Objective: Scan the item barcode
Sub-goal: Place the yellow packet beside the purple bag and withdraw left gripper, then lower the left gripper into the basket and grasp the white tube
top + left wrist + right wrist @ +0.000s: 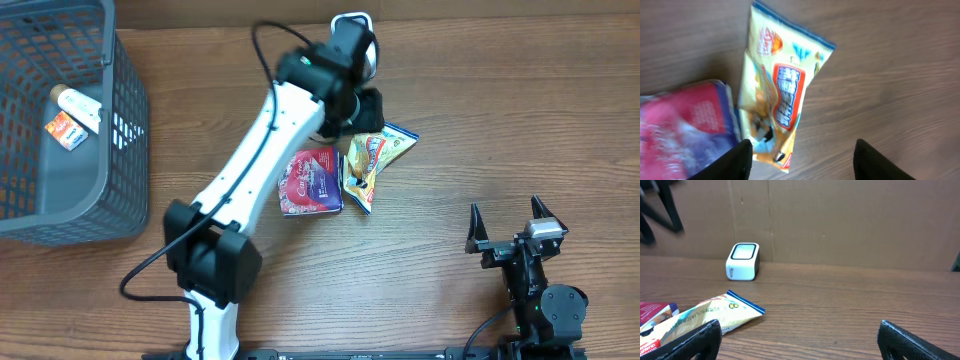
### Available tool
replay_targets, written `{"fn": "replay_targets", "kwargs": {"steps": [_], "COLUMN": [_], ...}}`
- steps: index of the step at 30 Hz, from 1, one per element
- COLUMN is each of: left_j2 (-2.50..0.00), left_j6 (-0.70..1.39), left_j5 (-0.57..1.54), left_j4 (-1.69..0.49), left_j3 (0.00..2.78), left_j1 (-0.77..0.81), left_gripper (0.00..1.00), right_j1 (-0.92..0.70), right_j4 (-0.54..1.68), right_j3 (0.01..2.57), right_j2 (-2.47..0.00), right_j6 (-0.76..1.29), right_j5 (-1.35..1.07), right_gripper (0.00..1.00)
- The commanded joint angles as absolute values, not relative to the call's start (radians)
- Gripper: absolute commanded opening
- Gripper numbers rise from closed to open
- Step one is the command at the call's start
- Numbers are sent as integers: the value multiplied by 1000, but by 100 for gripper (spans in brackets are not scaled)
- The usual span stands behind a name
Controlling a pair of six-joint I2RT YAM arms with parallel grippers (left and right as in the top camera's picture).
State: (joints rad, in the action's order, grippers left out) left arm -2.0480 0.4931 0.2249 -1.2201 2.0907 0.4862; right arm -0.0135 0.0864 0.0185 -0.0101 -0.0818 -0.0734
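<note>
Yellow snack packet lies just beside the pink packet, left hand parted empty above it, right hand wide, well apart.

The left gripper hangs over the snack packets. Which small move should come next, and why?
Probably move the left gripper away from the yellow packet, over to the basket. Its jaws stand open and empty, and the packet lies flat on the table beside the pink packet, apart from the white scanner.

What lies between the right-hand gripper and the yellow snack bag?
Nothing: only bare wooden table separates the right gripper and the yellow snack bag, seen overhead.
</note>
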Motion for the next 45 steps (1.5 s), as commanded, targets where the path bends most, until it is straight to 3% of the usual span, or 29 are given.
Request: {"fn": "replay_targets", "kwargs": {"steps": [1,7,11,15,19,22,28,36,45], "left_j2": [-1985,-1959,-1944,-1927,-1901,-1875,-1793,-1778,-1932], "left_j6": [388,390,445,437,303,284,329,604,643], "left_j5": [218,130,132,161,399,445,295,51,-50], "left_j4": [-1346,-1565,-1643,-1645,-1591,-1563,-1476,-1414,-1385], "left_j3": [2264,2379,2379,2379,2379,2380,2380,2370,2351], "left_j1": [405,203,48,-115,-224,-264,-352,-624,-638], "left_gripper": [68,95,100,100,100,100,100,100,100], "right_j1": [-11,-11,-11,-11,-11,-11,-11,-11,-11], "right_j4": [80,80,80,80,80,80,80,80,80], "right_j3": [9,9,9,9,9,9,9,9,9], "right_j2": [-3,-3,-3,-3,-3,-3,-3,-3,-3], "right_j6": [-78,-78,-78,-78,-78,-78,-78,-78,-78], "right_j5": [-70,-70,-70,-70,-70,-70,-70,-70,-70], "right_gripper": [100,100,100,100,100,100,100,100,100]}}
